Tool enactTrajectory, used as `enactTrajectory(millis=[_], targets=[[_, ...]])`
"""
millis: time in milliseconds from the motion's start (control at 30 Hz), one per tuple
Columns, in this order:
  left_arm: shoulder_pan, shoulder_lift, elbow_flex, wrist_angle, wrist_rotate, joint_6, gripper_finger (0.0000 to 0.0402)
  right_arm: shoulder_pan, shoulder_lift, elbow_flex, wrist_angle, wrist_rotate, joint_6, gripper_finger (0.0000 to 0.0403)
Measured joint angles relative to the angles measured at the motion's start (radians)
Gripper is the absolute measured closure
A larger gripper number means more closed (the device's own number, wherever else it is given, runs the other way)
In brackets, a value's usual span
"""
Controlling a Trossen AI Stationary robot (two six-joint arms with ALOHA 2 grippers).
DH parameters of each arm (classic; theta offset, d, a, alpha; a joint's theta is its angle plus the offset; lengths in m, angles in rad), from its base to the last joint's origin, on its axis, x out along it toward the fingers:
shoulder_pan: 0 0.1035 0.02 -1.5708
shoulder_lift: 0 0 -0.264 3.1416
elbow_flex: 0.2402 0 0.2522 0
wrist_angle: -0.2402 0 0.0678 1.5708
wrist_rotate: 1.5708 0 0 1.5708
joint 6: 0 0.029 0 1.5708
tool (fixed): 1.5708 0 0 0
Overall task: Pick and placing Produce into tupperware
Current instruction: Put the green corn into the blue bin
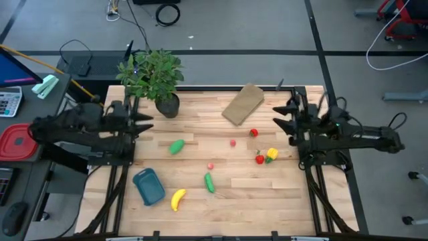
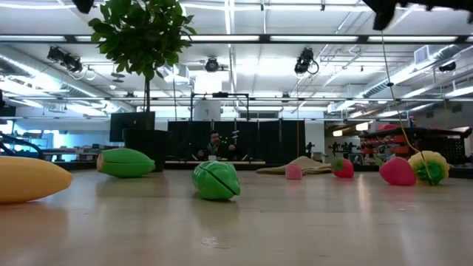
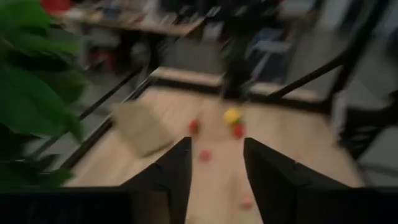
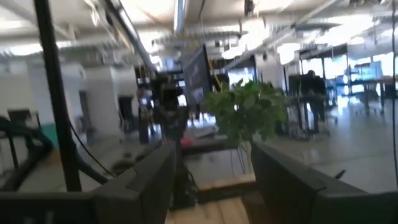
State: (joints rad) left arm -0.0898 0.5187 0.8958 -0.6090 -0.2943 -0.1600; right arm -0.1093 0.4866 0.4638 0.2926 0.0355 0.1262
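Observation:
The blue tupperware (image 1: 148,186) sits near the table's near-left part. Beside it lies the yellow banana (image 1: 178,199), also the banana (image 2: 29,179) in the low view. Green pieces (image 1: 176,146) (image 1: 209,182) lie mid-table; small red pieces (image 1: 254,132) (image 1: 259,158) and a yellow piece (image 1: 271,154) lie toward the right. My left gripper (image 1: 146,124) hovers open at the left edge, raised above the table. My right gripper (image 1: 279,119) hovers open at the right edge, pointing level toward the left side.
A potted leafy plant (image 1: 155,79) stands at the far-left part of the table. A tan flat block (image 1: 243,104) lies at the far edge. A red container (image 1: 16,142) sits off the table to the left. Bare wood (image 1: 254,194) lies at the near right.

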Motion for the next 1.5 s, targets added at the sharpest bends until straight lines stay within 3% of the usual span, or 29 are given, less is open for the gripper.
enactTrajectory(millis=[233,433,600,767,1067,1500], targets=[[0.000,0.335,0.230,-0.263,-0.026,-0.136,0.0188,0.000,0.363,0.267,-0.125,0.000,0.039,0.0183],[0.000,0.519,0.241,-0.361,0.028,-0.283,0.0178,0.000,0.602,0.409,-0.270,0.000,0.071,0.0183],[0.000,0.642,0.224,-0.383,0.037,-0.327,0.0187,0.001,0.738,0.462,-0.273,0.000,0.129,0.0183],[0.028,0.745,0.224,-0.404,0.093,-0.364,0.0183,0.001,0.798,0.474,-0.276,0.000,0.152,0.0183],[0.080,0.880,0.224,-0.461,0.108,-0.486,0.0183,0.001,0.795,0.475,-0.298,0.001,0.169,0.0183],[0.170,1.056,0.223,-0.454,0.156,-0.479,0.0164,0.001,0.798,0.475,-0.348,0.001,0.143,0.0183]])
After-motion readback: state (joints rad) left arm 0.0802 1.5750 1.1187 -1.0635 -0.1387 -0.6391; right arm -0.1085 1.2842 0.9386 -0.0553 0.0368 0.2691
